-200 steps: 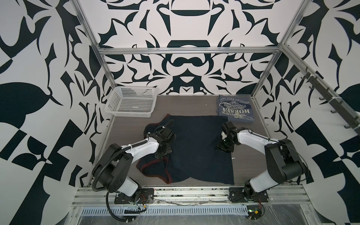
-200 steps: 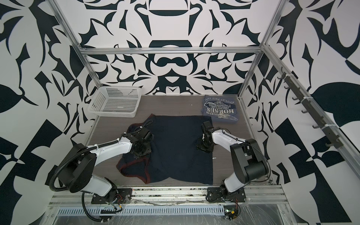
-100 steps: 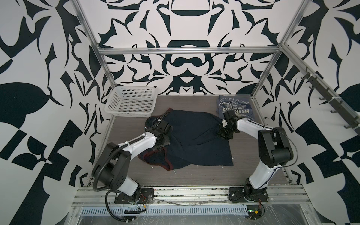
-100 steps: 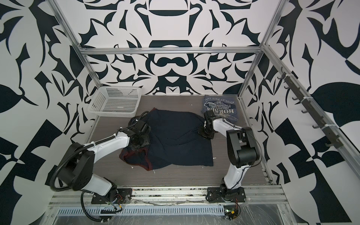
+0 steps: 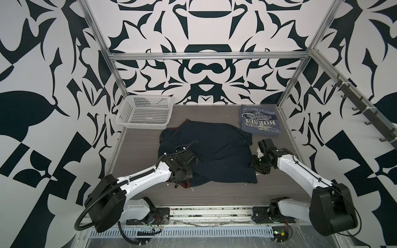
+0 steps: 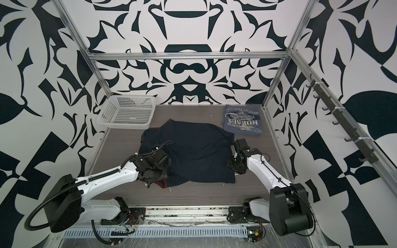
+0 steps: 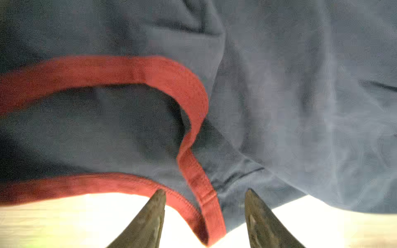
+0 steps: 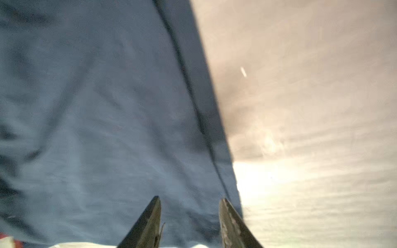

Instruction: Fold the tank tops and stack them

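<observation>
Navy top (image 5: pixel 214 150) bunched at centre of table (image 5: pixel 214 193), half folded. Long axis runs 9-to-3, red-trimmed straps toward 8 o'clock, hem at 3. Grey top (image 5: pixel 258 121) folded flat at 1 o'clock. Left gripper (image 7: pixel 205 193) jaws parted, strap loop between the tips, not pinched. Right gripper (image 8: pixel 190 199) parted at the hem, holding nothing. Risk: the strap could snag a left finger and drag the fold open.
</observation>
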Controlling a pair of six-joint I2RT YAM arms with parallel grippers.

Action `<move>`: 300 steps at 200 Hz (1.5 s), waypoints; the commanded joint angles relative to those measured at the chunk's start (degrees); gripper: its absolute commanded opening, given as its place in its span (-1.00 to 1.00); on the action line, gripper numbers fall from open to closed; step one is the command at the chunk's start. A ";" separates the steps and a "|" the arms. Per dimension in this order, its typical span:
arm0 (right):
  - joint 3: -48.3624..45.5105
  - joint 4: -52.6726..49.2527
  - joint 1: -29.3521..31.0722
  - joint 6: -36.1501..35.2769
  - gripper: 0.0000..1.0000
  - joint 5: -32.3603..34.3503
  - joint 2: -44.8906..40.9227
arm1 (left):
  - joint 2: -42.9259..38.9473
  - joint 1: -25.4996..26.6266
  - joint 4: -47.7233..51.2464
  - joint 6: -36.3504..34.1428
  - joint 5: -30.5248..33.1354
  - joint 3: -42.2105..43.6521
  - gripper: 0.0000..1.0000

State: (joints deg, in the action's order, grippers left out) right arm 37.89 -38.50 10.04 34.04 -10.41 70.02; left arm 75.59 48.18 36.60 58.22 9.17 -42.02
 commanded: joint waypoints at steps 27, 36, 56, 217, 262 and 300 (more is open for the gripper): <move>-4.47 -1.65 0.62 5.42 -0.02 0.44 -4.80 | 4.29 0.17 -3.73 3.04 -1.06 2.50 0.11; -4.98 -2.22 1.08 5.87 -0.03 0.59 -5.51 | 4.78 0.24 -4.48 3.04 -0.94 2.79 0.09; -6.33 -2.22 1.90 6.54 -0.06 0.85 -6.45 | 6.02 0.18 -5.43 3.10 -0.32 3.08 0.04; -6.45 -2.57 5.63 8.15 -0.36 2.66 -5.66 | 9.83 0.22 -7.99 2.37 0.41 2.86 -0.26; -4.44 -5.00 5.69 7.80 -0.92 4.70 -8.47 | 8.00 0.24 -9.00 2.13 0.84 2.84 -0.52; -1.55 -7.62 5.69 7.18 -1.00 8.74 -12.53 | 3.59 0.17 -7.85 1.50 2.72 3.06 -0.64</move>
State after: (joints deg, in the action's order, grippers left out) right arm 32.84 -43.42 15.49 41.87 -5.45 59.94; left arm 82.11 48.29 28.73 59.72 10.44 -40.01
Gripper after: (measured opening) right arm 0.054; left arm 0.182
